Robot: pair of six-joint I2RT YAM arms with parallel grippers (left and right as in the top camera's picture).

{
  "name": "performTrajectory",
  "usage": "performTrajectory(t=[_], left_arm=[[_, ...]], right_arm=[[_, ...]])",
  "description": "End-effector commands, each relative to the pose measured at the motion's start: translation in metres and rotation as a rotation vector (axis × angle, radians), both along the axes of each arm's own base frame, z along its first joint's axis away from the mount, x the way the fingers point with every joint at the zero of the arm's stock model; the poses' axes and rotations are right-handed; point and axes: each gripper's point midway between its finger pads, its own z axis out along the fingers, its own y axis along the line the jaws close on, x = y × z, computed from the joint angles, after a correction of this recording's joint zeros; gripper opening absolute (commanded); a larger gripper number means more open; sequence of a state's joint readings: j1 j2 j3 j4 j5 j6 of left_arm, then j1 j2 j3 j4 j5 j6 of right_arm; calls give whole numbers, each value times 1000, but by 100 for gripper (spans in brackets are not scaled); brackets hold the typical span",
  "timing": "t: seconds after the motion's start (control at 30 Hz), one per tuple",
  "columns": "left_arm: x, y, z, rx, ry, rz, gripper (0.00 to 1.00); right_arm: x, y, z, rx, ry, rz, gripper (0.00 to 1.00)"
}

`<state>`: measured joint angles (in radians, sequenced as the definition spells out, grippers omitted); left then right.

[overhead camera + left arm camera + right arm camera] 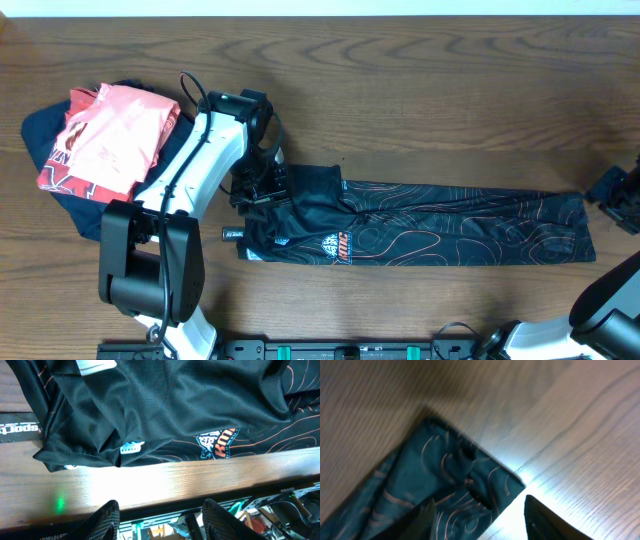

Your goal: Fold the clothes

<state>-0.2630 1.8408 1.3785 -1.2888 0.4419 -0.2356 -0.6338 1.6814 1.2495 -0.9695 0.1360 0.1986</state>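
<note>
The clothes (440,228) are one black garment of thin fabric, printed with fine red and white wavy contour lines. It lies flat on the counter (420,90) as a long narrow strip running left to right, near the front edge. Its left end is bunched into loose folds (165,405), with a white-and-orange logo (216,445) and a small white tag (132,448) along the near hem. The right end is smooth and ends in a squared corner (445,495).
</note>
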Motion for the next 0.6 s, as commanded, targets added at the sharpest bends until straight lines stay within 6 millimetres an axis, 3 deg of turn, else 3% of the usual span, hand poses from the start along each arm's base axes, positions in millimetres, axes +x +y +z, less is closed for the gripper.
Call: performTrajectory(t=[0.0,0.33,0.47,0.57], left_arm=[[3,1,-3,-1,-12,-12,55],[24,11,-13,66,-114,-32,56],[41,0,-15,30,-194,-36,56],[58,-15,-16,3,-282,-63,64]], right_arm=[[-1,13,-11,78,21,66,57],[-23,31,-46,203,164,68,58],[-27,35,-61,234,196,68,59],[-24,36,-64,243,190,68,60]])
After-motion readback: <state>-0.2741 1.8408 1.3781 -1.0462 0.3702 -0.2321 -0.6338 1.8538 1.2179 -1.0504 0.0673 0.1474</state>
